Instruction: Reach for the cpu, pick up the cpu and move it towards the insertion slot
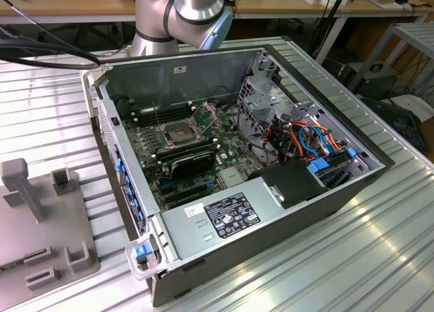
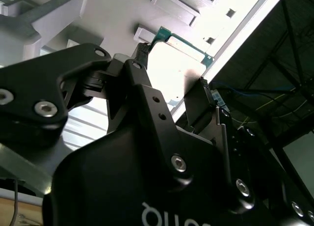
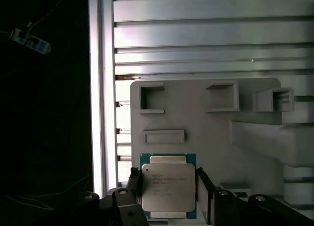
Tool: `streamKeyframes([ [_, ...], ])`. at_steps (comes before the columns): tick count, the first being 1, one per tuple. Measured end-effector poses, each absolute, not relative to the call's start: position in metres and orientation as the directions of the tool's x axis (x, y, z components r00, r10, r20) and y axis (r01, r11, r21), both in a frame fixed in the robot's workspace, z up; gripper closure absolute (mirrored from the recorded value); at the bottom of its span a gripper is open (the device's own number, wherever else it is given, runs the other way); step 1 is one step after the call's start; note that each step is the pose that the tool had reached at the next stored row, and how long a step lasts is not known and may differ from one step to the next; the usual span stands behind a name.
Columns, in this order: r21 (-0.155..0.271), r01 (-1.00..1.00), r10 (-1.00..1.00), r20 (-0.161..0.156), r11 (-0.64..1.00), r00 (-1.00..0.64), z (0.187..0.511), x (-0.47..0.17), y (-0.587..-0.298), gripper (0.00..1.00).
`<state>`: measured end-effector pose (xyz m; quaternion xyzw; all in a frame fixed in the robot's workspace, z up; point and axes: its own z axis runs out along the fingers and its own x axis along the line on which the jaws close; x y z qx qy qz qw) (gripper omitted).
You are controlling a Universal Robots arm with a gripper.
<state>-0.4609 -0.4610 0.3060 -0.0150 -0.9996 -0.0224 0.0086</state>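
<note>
The 2 fingers (image 3: 205, 192) pinch the cpu (image 3: 167, 186) by opposite edges over the grey fixture (image 3: 206, 132). In the exterior view, the insertion slot (image 1: 178, 131) sits at the fixture's 2 o'clock.

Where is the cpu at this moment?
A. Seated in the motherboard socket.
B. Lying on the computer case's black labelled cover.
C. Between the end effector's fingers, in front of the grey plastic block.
C: in the first wrist view the cpu sits in the end effector, whose fingers press its two opposite edges, with the grey plastic block behind it.
</note>
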Motion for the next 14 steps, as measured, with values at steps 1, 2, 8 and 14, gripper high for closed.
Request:
streamKeyframes([
  [1,0.045,0.03,0.03,0.018,0.999,-0.999,0.3063,-0.4609,-0.461,0.45],
  [2,0.045,0.03,0.03,0.018,0.999,-0.999,0.3068,-0.4609,-0.461,0.45],
  [8,0.044,0.03,0.03,0.018,0.999,-0.999,0.3089,-0.4609,-0.461,0.45],
  [14,0.045,0.03,0.03,0.018,0.999,-0.999,0.3113,-0.4609,-0.461,0.45],
])
